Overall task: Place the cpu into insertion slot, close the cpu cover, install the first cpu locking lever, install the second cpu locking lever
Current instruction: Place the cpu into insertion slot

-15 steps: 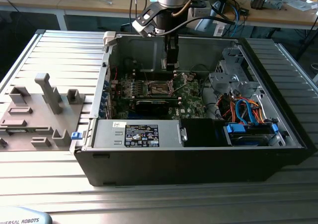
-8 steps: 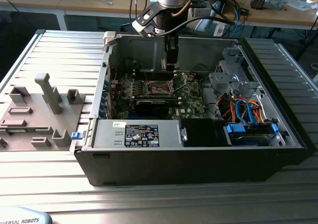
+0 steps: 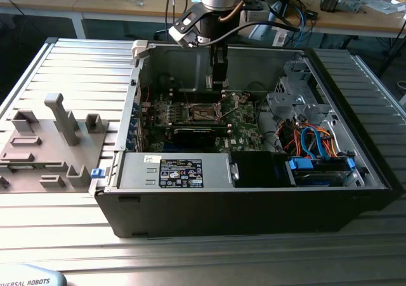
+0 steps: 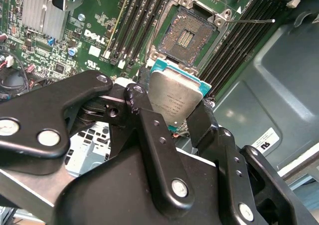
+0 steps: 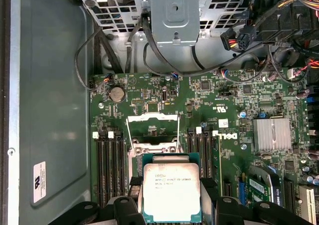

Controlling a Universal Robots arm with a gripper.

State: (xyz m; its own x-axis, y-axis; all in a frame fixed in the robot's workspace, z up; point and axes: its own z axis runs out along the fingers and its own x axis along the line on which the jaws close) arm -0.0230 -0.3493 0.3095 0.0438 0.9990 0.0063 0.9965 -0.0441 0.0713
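Slatted metal table [image 3: 76,64] carries an open case [image 3: 254,203], with a grey jig [image 3: 44,146] at the exterior view's left. Inside the case, the gripper [image 4: 169,110] is clenched on the cpu [image 4: 175,98] by two opposite edges, metal top showing. The cpu hangs near the bare socket [image 4: 187,35] on the board [image 5: 229,110], clear of it. The cover [image 5: 153,117] is swung open beside the socket.

cpu [image 5: 171,192] — silver-topped, gripped, aloft | insertion slot [image 4: 187,35] — uncovered, pins bare
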